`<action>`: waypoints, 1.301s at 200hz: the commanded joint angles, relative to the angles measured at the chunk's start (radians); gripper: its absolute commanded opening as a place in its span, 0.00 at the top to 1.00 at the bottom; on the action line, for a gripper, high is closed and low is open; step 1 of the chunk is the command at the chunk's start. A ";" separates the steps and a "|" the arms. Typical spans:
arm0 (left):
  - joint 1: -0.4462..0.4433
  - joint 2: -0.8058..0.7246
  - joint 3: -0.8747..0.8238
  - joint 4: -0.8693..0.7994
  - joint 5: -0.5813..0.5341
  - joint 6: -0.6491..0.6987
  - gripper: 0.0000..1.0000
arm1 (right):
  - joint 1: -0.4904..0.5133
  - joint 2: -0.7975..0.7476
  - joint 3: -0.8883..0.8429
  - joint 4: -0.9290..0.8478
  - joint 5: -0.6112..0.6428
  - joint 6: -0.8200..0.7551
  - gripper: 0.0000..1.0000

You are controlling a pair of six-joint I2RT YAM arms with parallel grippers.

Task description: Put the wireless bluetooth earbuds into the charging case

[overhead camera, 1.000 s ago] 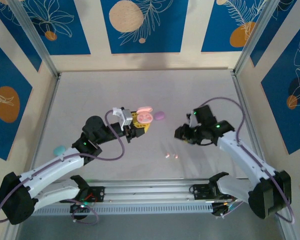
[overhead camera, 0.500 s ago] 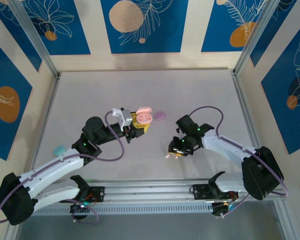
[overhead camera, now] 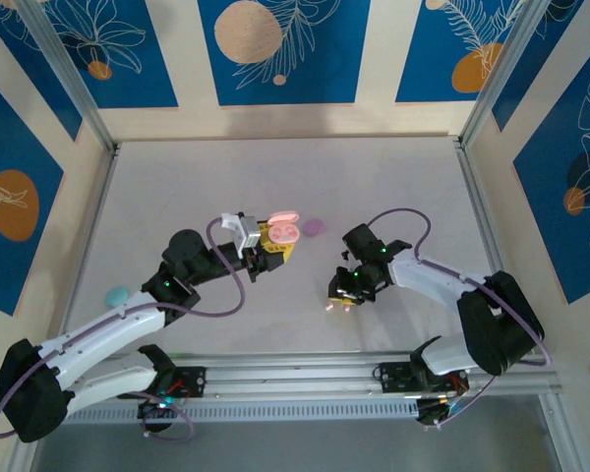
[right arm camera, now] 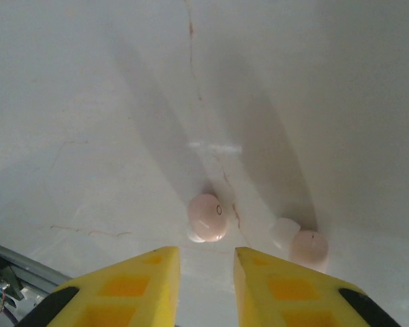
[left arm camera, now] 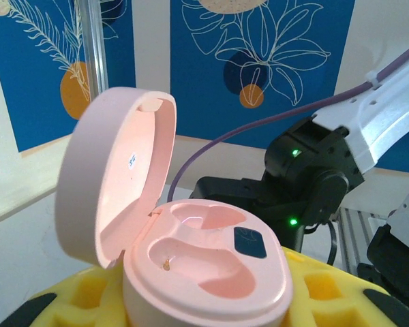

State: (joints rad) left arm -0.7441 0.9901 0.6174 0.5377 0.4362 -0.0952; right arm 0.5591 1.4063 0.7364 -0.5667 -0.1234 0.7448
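Where the worktop [overhead camera: 177, 177] nears its near edge, about midway along, lie two peach-pink earbuds [right arm camera: 206, 216], side by side but apart, bare on the surface.

Right jaws: poised low over the pair, yellow fingers [right arm camera: 126, 286] narrowly apart, nothing between them. One bud sits just ahead of the gap; the second bud [right arm camera: 308, 246] lies off to one side.

Left jaws: closed on the peach-pink charging case [left arm camera: 204, 266], held above the worktop's middle, lid [left arm camera: 116, 184] raised, both sockets empty.

Also present: a purple case [overhead camera: 316, 226] near the middle, beside the held one; a light blue case [overhead camera: 116, 294] by the left edge.

Risks, as judged:
- The buds are tiny and rounded, so a finger landing off-centre would likely flick one away or roll it toward the near edge.
- A gap this narrow may press onto the bud rather than straddle it.
- A skewed pinch would leave the bud ill-turned for its socket.
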 commanded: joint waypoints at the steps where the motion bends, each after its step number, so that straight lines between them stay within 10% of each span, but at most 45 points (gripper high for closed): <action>1: 0.003 -0.012 0.000 0.010 0.013 -0.003 0.71 | 0.007 0.031 0.035 0.004 -0.016 -0.018 0.70; 260: 0.003 -0.019 -0.006 -0.001 0.004 -0.001 0.70 | 0.076 0.191 0.108 -0.020 -0.055 -0.035 0.73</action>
State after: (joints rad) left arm -0.7441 0.9890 0.6136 0.5308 0.4362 -0.0952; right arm 0.6228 1.6077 0.8295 -0.5682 -0.1413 0.7105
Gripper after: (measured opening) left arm 0.352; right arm 0.272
